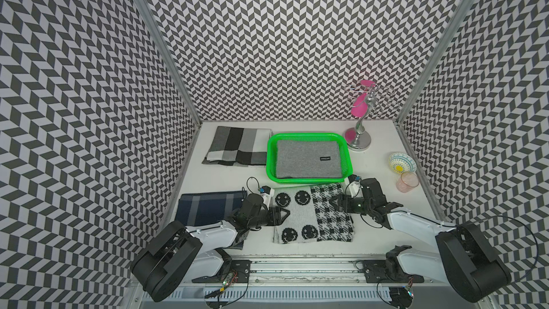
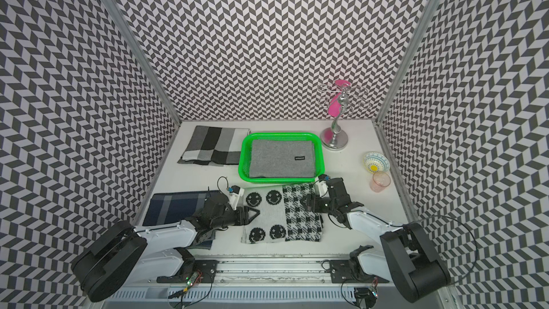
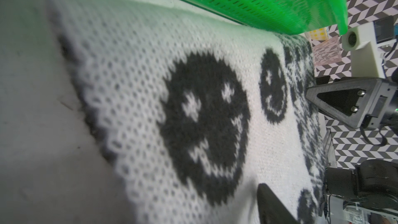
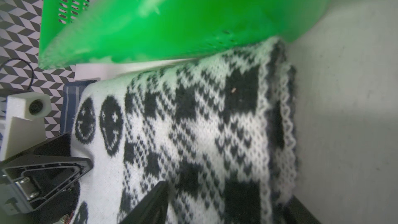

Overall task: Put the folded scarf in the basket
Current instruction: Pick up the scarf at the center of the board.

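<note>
Taking the black-and-white knitted folded scarf with smiley faces and checks [image 1: 297, 218] as the target — lies flat on the white tabletop [image 1: 374, 167], right between the left gripper [image 1: 282, 214] and right gripper [image 1: 335, 202], not yet in the bright green perforated plastic basket [image 1: 271, 159] just past both sets of fingertips. Already holds a plain grey folded cloth [image 1: 306, 159]. Seeing the right jaws parted, one finger over the checked end, one off its edge. The left jaws are part open: only one finger shows in the wrist view, over the smiley end. Expect soft, light, floppy knit, grippy, prone to unfolding if lifted from one end. Better to pinch all layers at both short ends and lift level. Tight room — navy plaid cloth [image 1: 205, 206] behind the left gripper, pink glass [image 1: 407, 182] and patterned bowl [image 1: 401, 162] beyond the right one, basket wall close ahead.
</note>
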### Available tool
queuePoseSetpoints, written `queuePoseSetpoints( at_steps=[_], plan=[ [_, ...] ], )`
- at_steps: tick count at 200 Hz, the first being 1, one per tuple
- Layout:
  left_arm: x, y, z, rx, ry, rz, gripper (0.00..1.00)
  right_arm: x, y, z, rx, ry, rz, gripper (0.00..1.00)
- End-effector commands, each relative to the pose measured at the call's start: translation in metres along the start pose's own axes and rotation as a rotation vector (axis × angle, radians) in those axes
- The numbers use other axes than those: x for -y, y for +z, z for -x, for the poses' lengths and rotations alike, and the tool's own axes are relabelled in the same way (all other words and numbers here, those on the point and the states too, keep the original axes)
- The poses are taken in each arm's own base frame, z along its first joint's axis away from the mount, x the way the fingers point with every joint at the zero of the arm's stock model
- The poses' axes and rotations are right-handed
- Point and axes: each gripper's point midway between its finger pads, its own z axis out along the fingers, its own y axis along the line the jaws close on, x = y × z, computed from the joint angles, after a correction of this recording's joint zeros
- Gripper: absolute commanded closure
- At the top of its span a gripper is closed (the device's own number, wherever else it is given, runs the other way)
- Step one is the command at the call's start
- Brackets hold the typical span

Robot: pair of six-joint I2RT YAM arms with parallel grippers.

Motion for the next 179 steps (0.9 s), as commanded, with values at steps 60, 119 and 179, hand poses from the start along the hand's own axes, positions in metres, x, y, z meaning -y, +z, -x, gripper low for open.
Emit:
queuePoseSetpoints(
  at_steps=[60,119,179],
  plan=[
    [-0.01,-0.001,-0.003,-0.023,0.02,0.051,0.41,0.002,-0.015,-0.022,-0.027,0.086,-0.091,0.24],
    [-0.018,-0.015,-0.005,0.002,0.022,0.105,0.35,0.03,-0.022,-0.017,-0.009,0.139,-0.246,0.17],
    [-0.018,-0.01,-0.016,-0.032,0.004,0.068,0.33,0.029,-0.003,-0.038,-0.113,0.129,-0.195,0.16]
  ],
)
